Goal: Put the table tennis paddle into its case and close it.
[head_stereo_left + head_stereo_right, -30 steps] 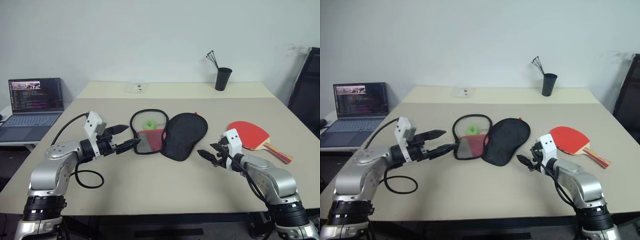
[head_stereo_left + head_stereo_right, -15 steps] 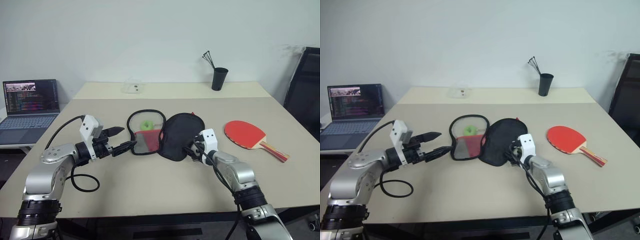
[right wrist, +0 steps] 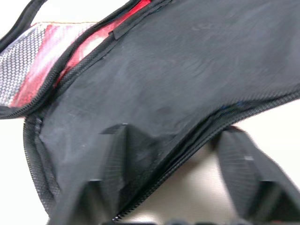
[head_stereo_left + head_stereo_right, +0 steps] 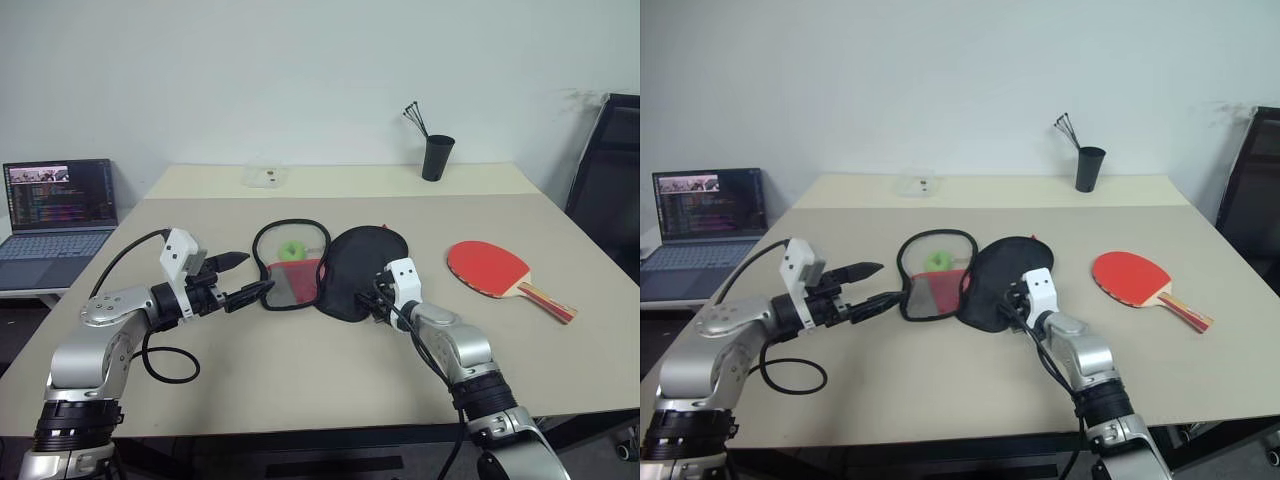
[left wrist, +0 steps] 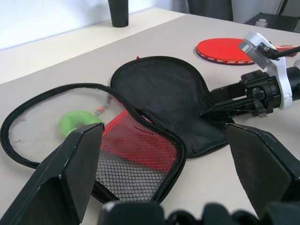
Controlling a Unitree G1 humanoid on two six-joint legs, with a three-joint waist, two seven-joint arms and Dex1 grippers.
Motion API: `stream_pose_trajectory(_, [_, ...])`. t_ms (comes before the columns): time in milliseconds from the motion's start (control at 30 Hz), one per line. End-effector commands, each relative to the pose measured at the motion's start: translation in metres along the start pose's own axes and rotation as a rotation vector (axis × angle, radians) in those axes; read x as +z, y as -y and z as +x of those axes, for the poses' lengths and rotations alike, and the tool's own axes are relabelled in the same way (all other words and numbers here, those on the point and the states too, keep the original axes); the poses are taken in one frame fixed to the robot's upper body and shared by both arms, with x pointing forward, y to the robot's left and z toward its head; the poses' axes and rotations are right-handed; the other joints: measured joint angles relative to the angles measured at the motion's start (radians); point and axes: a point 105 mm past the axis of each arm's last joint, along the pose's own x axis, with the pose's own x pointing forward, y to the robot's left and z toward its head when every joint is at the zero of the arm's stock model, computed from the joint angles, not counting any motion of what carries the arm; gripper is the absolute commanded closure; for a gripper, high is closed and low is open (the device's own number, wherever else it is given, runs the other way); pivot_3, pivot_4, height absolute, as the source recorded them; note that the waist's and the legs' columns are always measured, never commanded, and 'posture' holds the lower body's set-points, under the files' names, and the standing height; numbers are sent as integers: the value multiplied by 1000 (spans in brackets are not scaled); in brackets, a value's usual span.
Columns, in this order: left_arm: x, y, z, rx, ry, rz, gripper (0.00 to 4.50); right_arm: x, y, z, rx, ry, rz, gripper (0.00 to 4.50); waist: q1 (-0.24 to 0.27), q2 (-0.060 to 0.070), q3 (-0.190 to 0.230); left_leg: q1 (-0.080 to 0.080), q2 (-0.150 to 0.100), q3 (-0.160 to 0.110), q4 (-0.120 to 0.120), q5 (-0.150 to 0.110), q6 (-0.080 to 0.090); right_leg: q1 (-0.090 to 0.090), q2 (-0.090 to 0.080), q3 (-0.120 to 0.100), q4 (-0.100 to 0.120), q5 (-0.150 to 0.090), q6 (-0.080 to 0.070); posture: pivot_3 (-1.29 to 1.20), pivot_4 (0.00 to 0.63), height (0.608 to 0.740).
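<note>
Black fabric of the case [image 4: 362,258] now lies right at the right end effector [image 4: 378,305], which a second ago hung well to the right, near the table tennis paddle [image 4: 492,268]; it has crossed leftward to the case's near edge. In the left eye view the case lies spread open on the beige tabletop [image 4: 300,370], black half to the right, mesh-and-red half [image 4: 290,268] to the left with a green tag inside. The paddle rests red face up, well apart to the right of the case, handle pointing toward the right edge. The left end effector [image 4: 250,277] has kept its place just left of the mesh half, fingers spread apart. The camera has also shifted since then, so the laptop [image 4: 58,208] sits nearer the picture's edge and is cut off there. A black cup [image 4: 436,157] stands at the far side.

In the right eye view the right end effector's fingertips are hidden behind its own white housing, so contact with the case cannot be made out.

From the left wrist, the right end effector [image 5: 220,107] shows its dark fingers reaching onto the black half's rim; the paddle's handle is partly hidden behind it.

From the right wrist, its two fingers [image 3: 112,159] stand apart, one over the black fabric, the other beside the zip edge; whether they pinch it I cannot tell.
</note>
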Motion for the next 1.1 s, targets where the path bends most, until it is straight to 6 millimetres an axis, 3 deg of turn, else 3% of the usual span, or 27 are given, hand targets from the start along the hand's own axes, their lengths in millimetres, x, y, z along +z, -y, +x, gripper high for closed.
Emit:
stream_pose_trajectory(33, [12,4,0,-16,25,47,0,20,3,1,-10,47,21,2803,0,0,0,0,0,0,0,0,0,0,0,0,0,0,-1,0,150,740])
stream_pose_trajectory(167, [12,5,2,-28,24,50,0,32,19,4,-43,43,54,4330,0,0,0,0,-1,0,0,0,0,0,0,0,0,2,-3,0,150,740])
stream_pose_trajectory(200, [12,6,3,-34,24,50,0,34,24,3,-50,39,74,4444,0,0,0,0,-1,0,0,0,0,0,0,0,0,2,-3,0,150,740])
stream_pose_trajectory(467, [9,22,11,-106,31,27,0,32,55,-7,-80,-40,151,4444,1,0,0,-2,-1,0,0,0,0,0,-1,0,-1,2,-3,0,150,740])
stream_pose_trajectory(833, [7,34,26,-181,32,21,0,38,97,-34,-174,-62,116,4444,2,0,0,-1,-2,0,0,0,0,0,-1,0,-1,2,-3,0,150,740])
stream_pose_trajectory(1100, [7,36,31,-216,31,27,0,36,110,-45,-204,-75,118,4444,2,0,0,-1,-1,0,0,0,0,0,0,0,-1,1,-2,0,150,740])
